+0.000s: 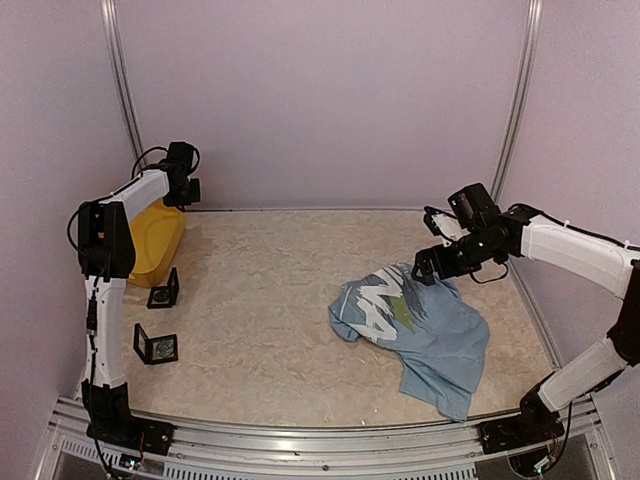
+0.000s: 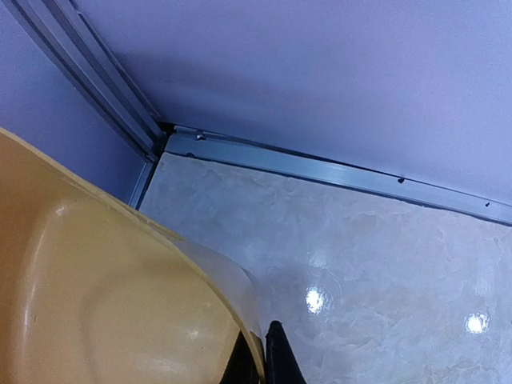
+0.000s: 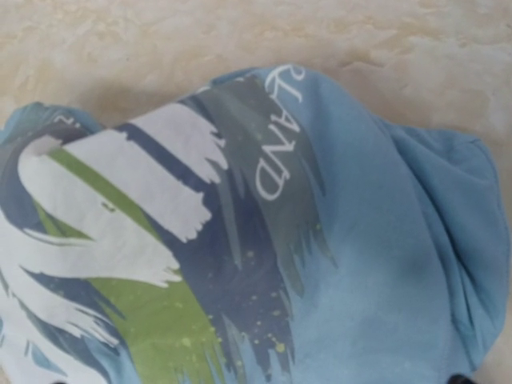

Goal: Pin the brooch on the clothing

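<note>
The light blue T-shirt (image 1: pixel 430 335) lies crumpled on the counter (image 1: pixel 270 290), right of centre in the overhead view, with its white lettering and green streaks facing up. The right pincer (image 1: pixel 428 268) hovers at the shirt's upper edge, jaws released, holding nothing. In the upper left, the left pincer (image 2: pixel 259 362) is clenched at the rim of a yellow tub (image 1: pixel 155 245); whether it pinches that rim I cannot tell. Two small black cases (image 1: pixel 163 292) stand open below the tub
</note>
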{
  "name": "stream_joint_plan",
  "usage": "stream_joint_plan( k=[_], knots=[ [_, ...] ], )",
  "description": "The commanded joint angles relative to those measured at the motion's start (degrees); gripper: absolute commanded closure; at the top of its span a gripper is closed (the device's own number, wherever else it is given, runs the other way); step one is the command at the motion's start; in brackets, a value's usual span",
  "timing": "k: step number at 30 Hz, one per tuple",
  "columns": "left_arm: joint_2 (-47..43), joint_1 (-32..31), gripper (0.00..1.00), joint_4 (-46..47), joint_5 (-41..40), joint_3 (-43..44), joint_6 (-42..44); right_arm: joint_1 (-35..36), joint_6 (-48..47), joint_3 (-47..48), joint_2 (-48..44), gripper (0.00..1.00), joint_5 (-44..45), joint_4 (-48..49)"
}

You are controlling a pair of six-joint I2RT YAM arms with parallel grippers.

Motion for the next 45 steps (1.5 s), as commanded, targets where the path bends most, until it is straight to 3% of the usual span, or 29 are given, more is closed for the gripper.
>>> stream_joint_plan(
  k=[1,5,6,9,13,17,21,24,27,29,33,36,38,39,43,45],
  knots=[
    [1.4,1.4,1.00,-1.4,-1.7,2.7,-2.3,0.1,1.0,1.5,0.9,0.00,-1.0,-0.3],
    [2.2,3.3,0.96,0.0,-1.5,3.7,-4.6,0.1,1.2,2.1,1.4,0.00,-1.1,-1.0],
    [2.1,3.6,0.87,0.9,-1.5,3.7,-4.8,0.2,1.2,2.4,1.5,0.00,-1.0,-1.2],
    [0.5,3.8,0.39,4.7,-0.8,3.5,-3.4,0.1,1.0,3.3,1.9,0.00,0.9,-2.1],
    [-5.2,2.0,0.12,11.3,-4.5,2.9,2.0,0.1,0.7,5.4,2.6,0.00,4.3,-4.4],
    [-14.9,-3.4,0.04,19.8,-11.7,0.4,13.2,0.7,0.5,7.2,3.5,0.10,3.4,-6.2],
    [-26.9,-12.8,0.01,35.0,-20.3,-9.6,31.5,3.3,0.5,7.4,5.0,0.17,3.1,-7.5],
    [-36.6,-21.0,0.01,37.7,-22.2,-17.8,37.1,5.5,0.7,6.6,6.2,0.22,1.6,-8.7],
    [-45.8,-28.1,0.01,34.3,-20.2,-26.5,33.5,8.1,1.1,3.9,7.8,0.18,0.2,-8.9],
    [-52.0,-31.7,0.01,31.9,-17.6,-33.8,27.8,9.6,2.4,0.5,9.2,0.02,0.4,-7.3],
    [-63.6,-36.3,0.01,33.3,-6.6,-50.9,16.6,12.2,3.5,-5.9,14.4,0.00,-0.8,-0.8],
    [-70.8,-37.5,0.01,35.3,-3.0,-61.2,8.5,13.7,3.3,-7.9,20.7,0.01,1.2,2.4],
    [-73.6,-37.8,0.01,34.9,-3.3,-66.1,3.6,14.9,3.0,-6.4,24.9,0.11,2.8,2.3],
    [-74.6,-37.9,0.01,34.3,-3.8,-68.4,1.2,15.8,2.3,-4.8,26.8,0.23,3.4,1.9],
    [-78.2,-38.2,0.01,30.8,-5.4,-72.8,-2.7,21.3,-3.7,7.9,32.1,1.00,-0.2,-0.9],
    [-78.8,-38.2,0.01,29.6,-6.9,-73.4,-3.1,24.1,-9.0,16.8,33.0,1.00,-6.7,-2.0]
  ],
)
